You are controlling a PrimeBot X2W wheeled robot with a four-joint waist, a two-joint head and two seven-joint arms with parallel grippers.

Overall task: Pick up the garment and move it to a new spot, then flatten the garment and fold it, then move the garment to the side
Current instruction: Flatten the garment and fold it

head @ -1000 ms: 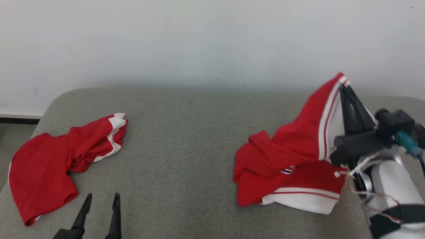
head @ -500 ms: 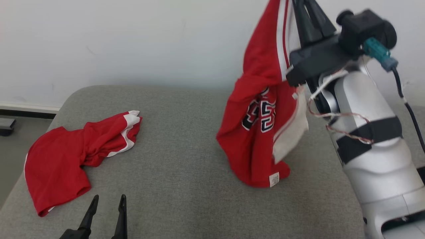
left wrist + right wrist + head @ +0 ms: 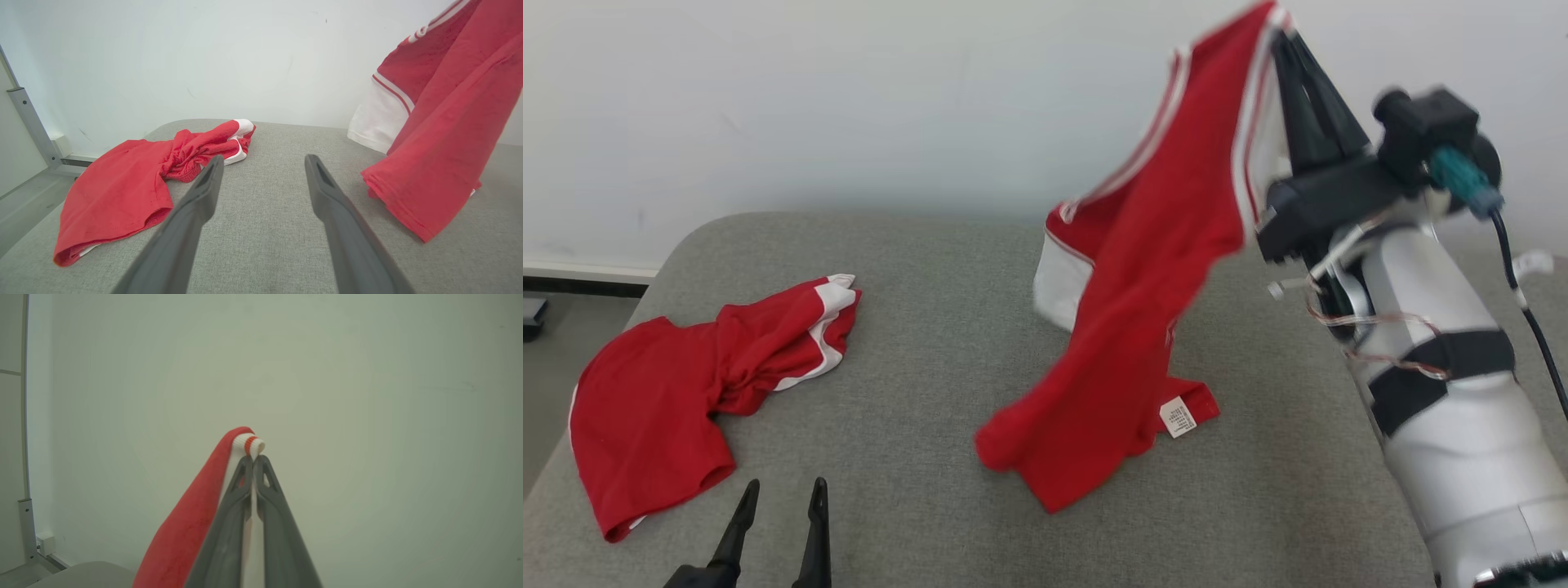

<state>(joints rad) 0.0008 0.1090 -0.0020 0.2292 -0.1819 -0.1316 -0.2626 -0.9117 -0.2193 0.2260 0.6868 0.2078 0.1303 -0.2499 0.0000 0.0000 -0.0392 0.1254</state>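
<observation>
A red garment [image 3: 1131, 327] with white trim hangs from my right gripper [image 3: 1282, 41], which is shut on its white-and-red edge high at the right. The cloth drapes down and left, and its lower end with a small white label rests on the grey surface [image 3: 947, 392]. In the right wrist view the fingertips of the right gripper [image 3: 254, 457] pinch the striped trim of the garment [image 3: 192, 526]. My left gripper [image 3: 780, 494] stands open low at the front left, nothing between its fingers; the left wrist view shows the left gripper [image 3: 263, 161] with the garment [image 3: 441, 134] hanging at its right.
A second red piece of clothing [image 3: 678, 384] with white trim lies crumpled at the left of the grey surface, also seen as the red clothing [image 3: 135, 183] in the left wrist view. A pale wall [image 3: 849, 106] stands behind. The surface's rounded left edge drops to the floor.
My right gripper has lifted the garment off the surface and swung it toward the middle; it now trails down-left with its lower end touching. The head camera shifted. The left gripper stayed put.
</observation>
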